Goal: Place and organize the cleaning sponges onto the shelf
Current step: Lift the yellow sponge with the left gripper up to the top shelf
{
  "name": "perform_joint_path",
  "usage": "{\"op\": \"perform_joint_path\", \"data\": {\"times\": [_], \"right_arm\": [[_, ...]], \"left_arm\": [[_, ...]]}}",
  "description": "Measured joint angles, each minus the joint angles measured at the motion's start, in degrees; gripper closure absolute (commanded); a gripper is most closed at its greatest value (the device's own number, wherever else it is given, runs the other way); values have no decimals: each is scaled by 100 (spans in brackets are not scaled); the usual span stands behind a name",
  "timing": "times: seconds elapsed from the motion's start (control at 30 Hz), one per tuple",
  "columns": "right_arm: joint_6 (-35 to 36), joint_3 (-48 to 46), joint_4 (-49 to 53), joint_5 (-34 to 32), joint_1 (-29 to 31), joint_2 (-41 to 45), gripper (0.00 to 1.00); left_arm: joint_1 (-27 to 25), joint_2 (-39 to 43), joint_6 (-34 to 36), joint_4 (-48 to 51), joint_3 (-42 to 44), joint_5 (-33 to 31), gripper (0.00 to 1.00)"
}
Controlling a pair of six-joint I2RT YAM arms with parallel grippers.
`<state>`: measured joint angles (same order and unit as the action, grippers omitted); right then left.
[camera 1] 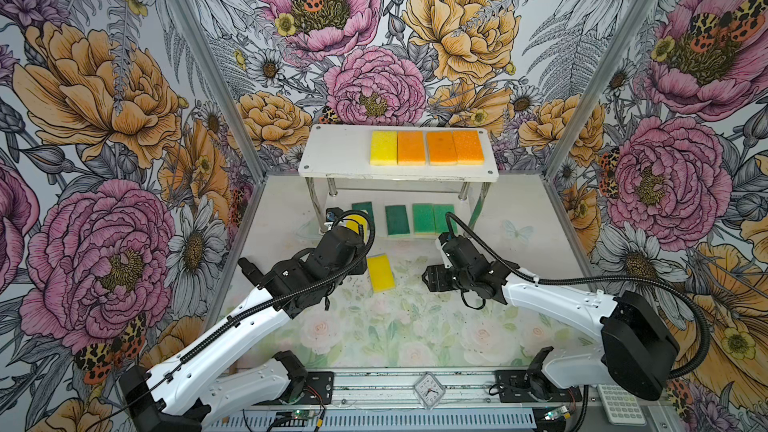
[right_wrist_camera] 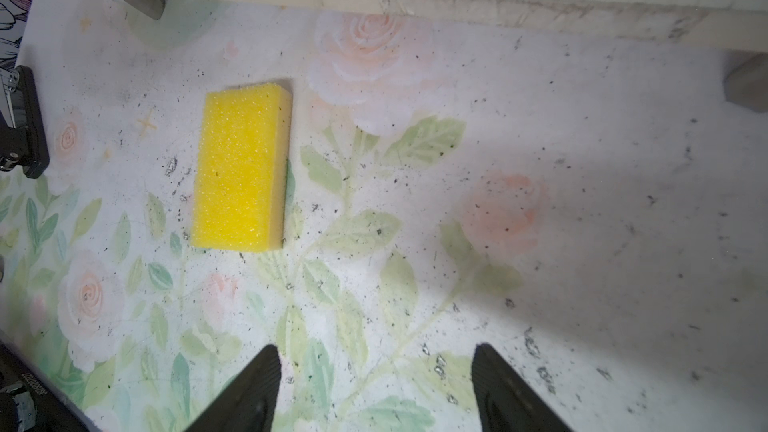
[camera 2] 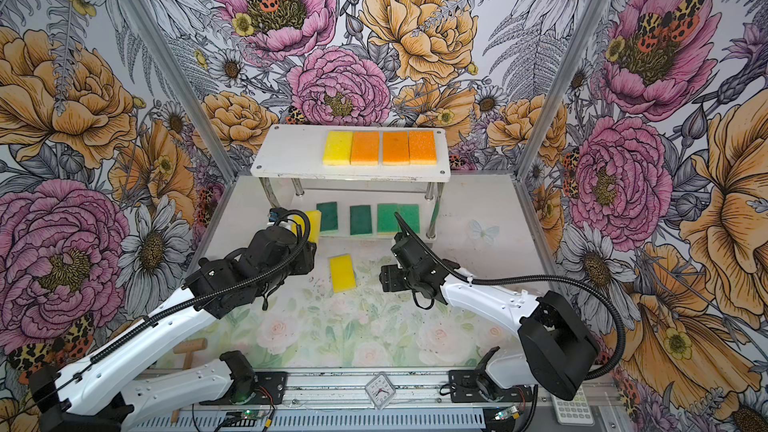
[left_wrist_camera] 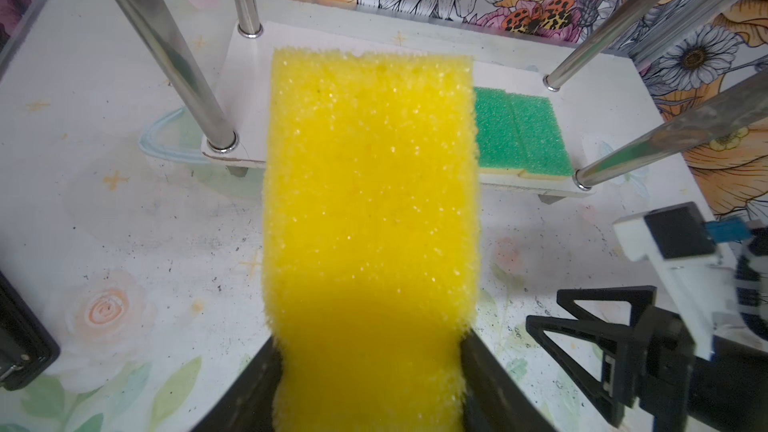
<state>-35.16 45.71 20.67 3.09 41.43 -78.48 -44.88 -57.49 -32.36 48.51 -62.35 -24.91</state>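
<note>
1 yellow sponge [left_wrist_camera: 370, 201] pinched in L gripper [left_wrist_camera: 370, 347] by shelf [left_wrist_camera: 249, 89]; R gripper [right_wrist_camera: 376, 347] jaws spread over table [right_wrist_camera: 582, 201].

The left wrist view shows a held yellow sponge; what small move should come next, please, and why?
Probably the left end effector should lift its held sponge toward the shelf's top board: bare space there adjoins a matching yellow sponge.
</note>
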Motion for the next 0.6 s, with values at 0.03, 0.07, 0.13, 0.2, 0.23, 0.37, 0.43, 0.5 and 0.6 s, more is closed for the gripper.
{"op": "perform_joint_path", "data": {"times": [0.03,0.07,0.13,0.2,0.23,0.37,0.43,0.5,0.6], "right_arm": [[0,0,0,0,0,0,25],[0,0,0,0,0,0,25],[0,0,0,0,0,-4,25],[0,0,0,0,0,-4,25],[0,0,0,0,0,-7,25],[0,0,0,0,0,-11,25],[0,0,0,0,0,-15,25],[0,0,-2,0,0,-46,25],[0,0,0,2,0,-116,25]], "left_arm": [[0,-15,44,52,-120,0,41],[0,-26,98,101,-240,0,41],[0,-46,199,199,-474,0,41],[11,-87,284,297,-730,2,42],[17,-118,343,341,-894,0,42],[79,-271,542,452,-1521,4,42],[151,-380,632,520,-1832,4,42],[205,-538,739,597,-2173,4,42],[249,-822,918,697,-2680,4,42]]}}
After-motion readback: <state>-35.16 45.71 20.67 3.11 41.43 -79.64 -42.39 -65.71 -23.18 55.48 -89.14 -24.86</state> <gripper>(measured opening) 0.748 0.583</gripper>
